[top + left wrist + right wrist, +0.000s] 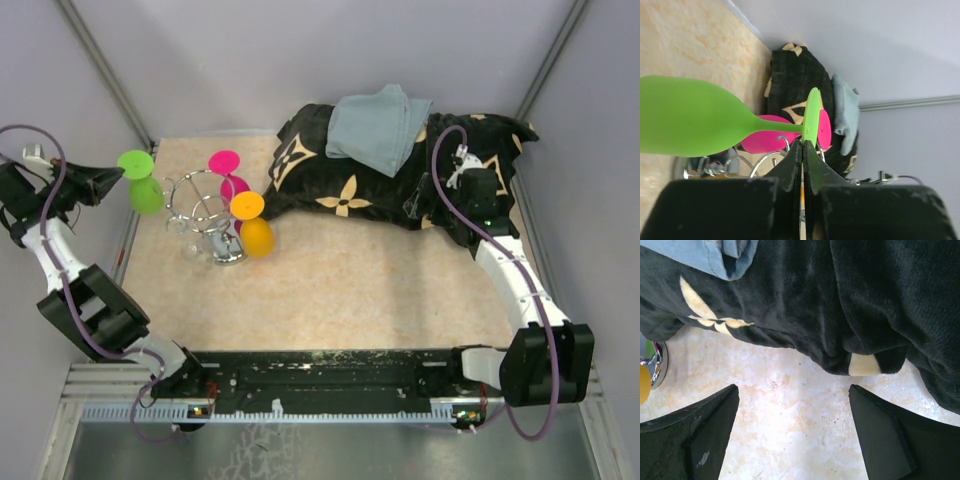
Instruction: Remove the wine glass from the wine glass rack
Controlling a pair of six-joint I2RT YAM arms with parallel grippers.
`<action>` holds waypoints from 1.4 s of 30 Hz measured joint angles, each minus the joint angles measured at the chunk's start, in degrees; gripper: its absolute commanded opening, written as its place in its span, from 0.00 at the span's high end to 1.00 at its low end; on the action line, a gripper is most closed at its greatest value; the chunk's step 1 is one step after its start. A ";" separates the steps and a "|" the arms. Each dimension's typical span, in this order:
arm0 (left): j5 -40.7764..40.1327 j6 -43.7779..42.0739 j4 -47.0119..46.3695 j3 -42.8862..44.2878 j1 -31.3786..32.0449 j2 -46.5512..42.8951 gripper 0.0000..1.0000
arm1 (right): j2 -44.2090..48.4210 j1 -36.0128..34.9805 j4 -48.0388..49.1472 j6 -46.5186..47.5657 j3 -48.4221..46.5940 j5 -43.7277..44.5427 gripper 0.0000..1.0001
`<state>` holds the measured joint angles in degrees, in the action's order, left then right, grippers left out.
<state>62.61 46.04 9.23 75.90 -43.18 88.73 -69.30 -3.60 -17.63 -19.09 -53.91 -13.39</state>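
The chrome wire wine glass rack (205, 218) stands at the left middle of the table. A pink glass (228, 172) and an orange glass (252, 225) hang on it. A green wine glass (143, 184) hangs upside down just left of the rack's ring. My left gripper (118, 172) is shut on the rim of its round foot. In the left wrist view the fingertips (804, 144) pinch the foot's edge (812, 117), with the green bowl (685, 115) to the left. My right gripper (425, 205) is open and empty beside the black blanket, above bare table (792, 390).
A black blanket with cream flower shapes (380, 170) lies across the back right, with a folded grey-blue cloth (380, 125) on top. The blanket's edge (840, 330) is just beyond my right fingers. The enclosure walls stand close to the left arm.
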 measured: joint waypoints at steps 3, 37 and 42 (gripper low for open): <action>0.15 -4.48 2.14 3.41 0.00 -0.13 1.00 | -0.42 0.00 0.00 0.02 -0.55 -0.09 0.09; -32.72 -73.46 20.04 19.34 65.57 -16.59 1.00 | -15.37 0.00 -16.39 4.37 -43.60 -11.13 0.10; -38.64 -84.91 21.59 15.54 76.30 -17.16 1.00 | -18.03 0.00 -21.00 4.35 -50.51 -11.78 0.10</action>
<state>23.97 -38.87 30.83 91.44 33.12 71.57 -87.33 -3.60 -38.63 -14.74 -104.42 -25.17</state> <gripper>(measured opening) 0.006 0.904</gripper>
